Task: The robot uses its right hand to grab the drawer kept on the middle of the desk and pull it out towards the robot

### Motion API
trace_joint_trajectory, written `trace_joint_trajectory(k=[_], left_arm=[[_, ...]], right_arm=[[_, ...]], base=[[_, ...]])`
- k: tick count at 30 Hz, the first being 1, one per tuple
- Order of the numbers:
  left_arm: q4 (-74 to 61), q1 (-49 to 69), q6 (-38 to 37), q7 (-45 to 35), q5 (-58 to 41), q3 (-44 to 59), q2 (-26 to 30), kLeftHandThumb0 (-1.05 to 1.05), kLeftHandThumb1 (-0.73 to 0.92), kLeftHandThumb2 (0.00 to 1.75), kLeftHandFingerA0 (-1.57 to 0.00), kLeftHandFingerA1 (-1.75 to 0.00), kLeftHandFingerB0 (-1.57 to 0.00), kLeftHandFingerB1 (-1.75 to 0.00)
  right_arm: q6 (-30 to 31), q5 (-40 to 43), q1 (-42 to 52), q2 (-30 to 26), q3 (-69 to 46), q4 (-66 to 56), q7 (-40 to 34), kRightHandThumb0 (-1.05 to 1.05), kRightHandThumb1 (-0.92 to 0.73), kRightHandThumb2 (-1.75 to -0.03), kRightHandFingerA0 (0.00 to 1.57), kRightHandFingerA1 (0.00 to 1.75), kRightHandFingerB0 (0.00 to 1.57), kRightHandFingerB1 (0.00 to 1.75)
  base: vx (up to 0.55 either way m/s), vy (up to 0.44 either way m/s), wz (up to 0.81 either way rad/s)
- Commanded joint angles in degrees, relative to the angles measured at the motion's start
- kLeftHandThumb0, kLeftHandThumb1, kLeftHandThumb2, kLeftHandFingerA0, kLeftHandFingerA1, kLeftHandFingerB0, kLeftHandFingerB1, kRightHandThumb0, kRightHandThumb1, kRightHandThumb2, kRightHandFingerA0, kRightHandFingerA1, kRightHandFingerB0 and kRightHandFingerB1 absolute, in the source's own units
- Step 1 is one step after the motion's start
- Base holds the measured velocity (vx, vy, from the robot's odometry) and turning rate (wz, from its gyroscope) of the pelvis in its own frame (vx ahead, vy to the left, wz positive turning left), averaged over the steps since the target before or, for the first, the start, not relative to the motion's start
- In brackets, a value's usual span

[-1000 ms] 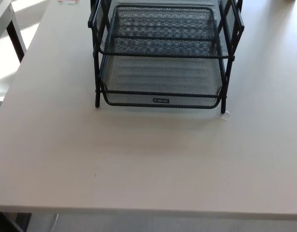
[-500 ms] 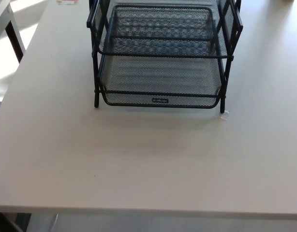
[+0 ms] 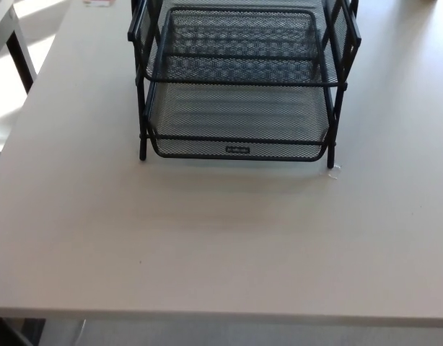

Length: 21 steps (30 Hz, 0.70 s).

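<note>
A black wire-mesh drawer unit stands at the far middle of the pale desk. It has stacked mesh trays in a black frame. The lowest tray faces me, with a small label on its front rail. An upper tray sits above it. Neither of my hands shows in the head view.
A small clear scrap lies by the unit's front right leg. The desk's front edge runs along the bottom of the picture, with floor below. A second table's edge and dark leg show at the upper left.
The whole picture has shifted slightly, so the camera moved. The drawer unit itself has not moved on the desk.
</note>
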Motion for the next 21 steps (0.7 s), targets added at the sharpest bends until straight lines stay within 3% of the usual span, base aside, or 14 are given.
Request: trace_joint_trajectory(k=[1, 3, 4, 5, 6, 10, 11, 12, 13, 17, 18, 19, 20, 21], left_arm=[[0.34, 0.15, -1.29, -1.58, 0.96, -0.13, 1.65, -0.38, 0.78, 0.63, -0.45, -0.77, -0.41, -0.50], [0.05, 0.19, -0.39, -2.39, -0.39, 0.63, 1.12, -0.38, 0.78, 0.63, -0.45, -0.77, -0.41, -0.50], [-0.61, 0.48, -0.65, -2.18, 1.17, -0.15, 2.04, -0.38, 0.75, 0.63, -0.46, -0.79, -0.42, -0.55], [0.22, -0.31, -0.90, -1.85, 2.12, -0.98, 2.23, -0.36, 0.74, 0.62, -0.46, -0.79, -0.42, -0.53], [-1.20, -1.91, 11.22, -5.13, -6.85, 4.22, -2.48, -0.38, 0.88, 0.65, -0.45, -0.78, -0.46, -0.53], [1.53, -0.60, -2.69, -1.04, 2.58, -1.12, 1.93, -0.35, 0.74, 0.62, -0.49, -0.75, -0.43, -0.48], [1.62, -0.62, -2.95, -0.71, 3.12, -1.45, 2.15, -0.35, 0.74, 0.62, -0.49, -0.75, -0.43, -0.48], [0.14, -0.02, -2.32, -1.90, 2.59, -1.13, 2.61, -0.35, 0.73, 0.62, -0.48, -0.77, -0.43, -0.51], [-0.58, 0.85, -2.79, -1.29, 2.14, -0.36, 2.30, -0.34, 0.73, 0.62, -0.48, -0.79, -0.44, -0.54], [0.00, 1.05, -1.99, -1.37, 1.32, 0.23, 1.77, -0.37, 0.73, 0.62, -0.47, -0.78, -0.41, -0.52], [1.09, 0.20, -2.29, -0.53, 2.75, -0.87, 1.97, -0.35, 0.73, 0.62, -0.48, -0.79, -0.43, -0.52], [0.54, 0.33, -0.81, -0.91, 1.54, -0.07, 1.16, -0.34, 0.72, 0.62, -0.49, -0.79, -0.46, -0.54], [0.31, 0.42, -0.79, -0.97, 1.75, -0.16, 1.32, -0.34, 0.73, 0.62, -0.49, -0.79, -0.44, -0.53], [-0.53, 1.01, -0.01, -1.30, 0.97, 0.59, 1.04, -0.35, 0.73, 0.62, -0.47, -0.78, -0.45, -0.56]], right_arm=[[10.98, -4.60, 0.87, -1.99, -6.68, -7.48, -0.91, -0.38, -0.37, -0.97, 0.04, 0.53, 0.00, 0.49], [11.55, -5.24, 0.24, -2.15, -6.99, -7.41, -1.19, -0.38, -0.37, -0.97, 0.04, 0.53, 0.00, 0.49], [11.38, -7.21, -0.46, -3.07, -7.70, -8.24, -3.07, -0.71, -0.66, -0.60, 0.18, 0.50, 0.19, 0.31], [10.36, -8.75, 0.47, -3.06, -8.90, -10.16, -4.71, -0.72, -0.53, -0.87, 0.21, 0.58, 0.13, 0.46], [10.01, -10.62, 1.17, -2.97, -9.60, -11.85, -6.32, -0.74, -0.53, -0.90, 0.31, 0.63, 0.13, 0.47], [11.66, -16.44, 1.86, -1.55, -12.58, -22.24, -8.93, -0.79, -0.57, -0.96, 0.33, 0.67, 0.11, 0.44], [11.74, -17.47, 1.81, -1.33, -12.74, -23.58, -9.59, -0.79, -0.57, -0.96, 0.33, 0.67, 0.11, 0.44], [9.31, -18.52, 1.32, 0.22, -13.82, -25.38, -12.97, -0.79, -0.70, -0.61, 0.39, 0.73, 0.25, 0.33], [8.16, -18.35, 0.54, 0.14, -13.93, -25.33, -13.55, -0.90, -0.62, -0.97, 0.32, 0.71, 0.12, 0.44], [-1.42, -17.84, -4.52, 0.87, -14.33, -29.95, -19.57, -0.80, -0.57, -0.94, 0.06, 0.53, 0.04, 0.40], [-4.04, -16.70, -6.77, 1.60, -14.30, -31.53, -21.06, -0.40, -0.38, -1.00, 0.00, 0.52, 0.00, 0.50], [-4.60, -17.06, -8.11, 1.49, -13.59, -33.23, -21.02, -0.40, -0.39, -1.00, 0.00, 0.52, 0.00, 0.51], [-3.70, -18.04, -8.99, 0.60, -12.48, -34.18, -19.71, -0.86, -0.61, -0.99, 0.07, 0.53, 0.00, 0.38], [-4.07, -18.48, -9.99, 0.42, -11.81, -34.86, -19.64, -0.40, -0.40, -1.02, 0.00, 0.53, 0.00, 0.50]], base=[[0.00, 0.000, 0.00], [0.00, 0.000, 0.00], [0.00, 0.000, 0.00], [0.00, 0.000, 0.00], [0.00, 0.000, 0.00], [0.00, 0.000, 0.00], [0.00, 0.000, 0.00], [0.00, 0.000, 0.00], [0.00, 0.000, 0.00], [0.00, 0.000, 0.00], [0.00, 0.000, 0.00], [0.00, 0.000, 0.00], [0.00, 0.000, 0.00], [0.00, 0.000, 0.00]])
